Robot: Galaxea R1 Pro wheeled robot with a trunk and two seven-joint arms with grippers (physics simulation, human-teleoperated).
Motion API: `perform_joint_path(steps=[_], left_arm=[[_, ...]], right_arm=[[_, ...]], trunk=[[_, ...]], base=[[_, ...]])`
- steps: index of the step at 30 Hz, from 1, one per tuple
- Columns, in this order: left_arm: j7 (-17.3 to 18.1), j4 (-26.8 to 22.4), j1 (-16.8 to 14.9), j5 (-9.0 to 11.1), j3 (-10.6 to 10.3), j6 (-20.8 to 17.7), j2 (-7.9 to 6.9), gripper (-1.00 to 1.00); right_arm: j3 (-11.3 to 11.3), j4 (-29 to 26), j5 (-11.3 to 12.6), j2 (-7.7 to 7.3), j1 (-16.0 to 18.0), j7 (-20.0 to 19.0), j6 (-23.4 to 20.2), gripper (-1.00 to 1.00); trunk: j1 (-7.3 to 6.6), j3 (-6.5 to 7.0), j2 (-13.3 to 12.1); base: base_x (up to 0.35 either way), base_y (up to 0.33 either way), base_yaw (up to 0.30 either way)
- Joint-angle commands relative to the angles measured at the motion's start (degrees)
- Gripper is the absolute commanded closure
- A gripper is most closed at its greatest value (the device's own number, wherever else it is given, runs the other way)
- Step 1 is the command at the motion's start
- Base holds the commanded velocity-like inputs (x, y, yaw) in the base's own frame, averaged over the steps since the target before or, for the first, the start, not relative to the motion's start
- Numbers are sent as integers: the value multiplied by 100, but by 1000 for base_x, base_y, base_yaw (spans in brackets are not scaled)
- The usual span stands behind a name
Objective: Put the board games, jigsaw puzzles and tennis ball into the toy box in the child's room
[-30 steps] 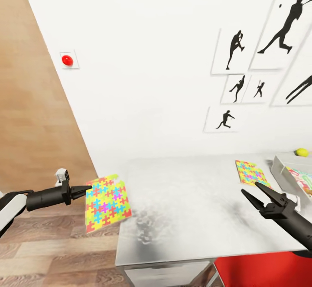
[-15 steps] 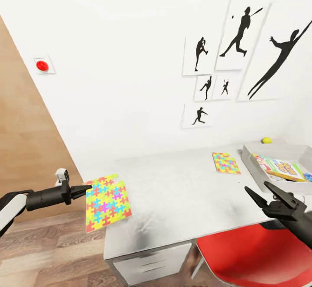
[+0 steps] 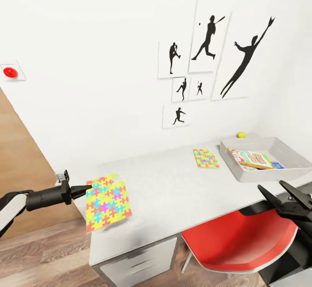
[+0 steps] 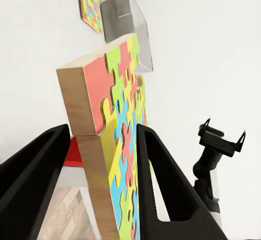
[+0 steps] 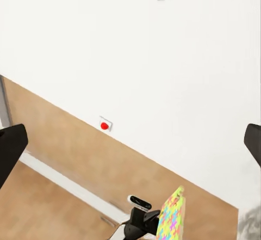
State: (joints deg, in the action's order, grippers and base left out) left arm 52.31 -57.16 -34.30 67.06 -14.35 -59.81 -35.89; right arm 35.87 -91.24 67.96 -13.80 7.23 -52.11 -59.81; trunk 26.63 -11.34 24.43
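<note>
— Swinging right, the camera has shifted the whole scene leftward from a second back: the toy box [image 3: 289,162] now shows whole, and the red wall button [image 3: 9,72] sits at the frame's edge. Held against the arms, nothing has changed.

— How far along?

— Partway, I'd judge. Colourful game boxes [image 3: 255,159] already lie inside the toy box; how many I cannot tell, they overlap. One jigsaw puzzle [image 3: 107,200] hangs pinched on edge in the left claw [image 3: 88,187], over the counter's [image 3: 173,191] near-left corner, well apart from the box.

— And what's left?

— A second jigsaw puzzle [image 3: 206,158] lies flat on the counter just beside the box. One tennis ball [image 3: 241,135] sits behind its far rim. Right claw [image 3: 282,193] gapes wide, empty.
</note>
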Motion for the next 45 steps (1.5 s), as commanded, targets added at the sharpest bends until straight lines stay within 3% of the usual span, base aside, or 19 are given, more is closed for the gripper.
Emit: perform_joint_path(steps=[1,8,14,21,27,33,37,45], left_arm=[[25,3,-7,16,-15,-19,-6,100],[26,3,-7,18,-16,-19,-6,100],[29,3,-7,18,-17,-19,-6,100],[28,3,-7,14,-15,-19,-6,100],[26,-3,-7,5,-7,-19,0,100],[25,-153,-7,-6,-40,-19,4,100],[25,-184,-7,-8,-54,-19,17,100],[10,-193,-7,-17,-52,-19,57,100]], right_arm=[[51,1,-25,0,7,-27,-19,-100],[400,58,-41,8,6,-27,-19,-100],[868,455,-67,3,6,-21,-19,-100],[1374,759,-478,9,6,-17,-19,-100],[1691,1116,-557,6,6,10,-19,-100],[1787,1277,-571,1,6,37,-3,-100],[1792,1297,-573,-5,6,45,228,-100],[1784,1245,-571,23,6,28,337,-100]], trunk=[[-19,12,-31],[-85,98,-151],[-85,127,-151],[-85,162,-151],[-85,191,-151],[-85,222,-151],[-85,240,-151],[-85,247,-151]], base=[[0,0,-261],[0,0,-260],[0,0,-260],[0,0,-260],[0,0,-259],[0,0,-257],[0,0,-243],[0,0,-43]])
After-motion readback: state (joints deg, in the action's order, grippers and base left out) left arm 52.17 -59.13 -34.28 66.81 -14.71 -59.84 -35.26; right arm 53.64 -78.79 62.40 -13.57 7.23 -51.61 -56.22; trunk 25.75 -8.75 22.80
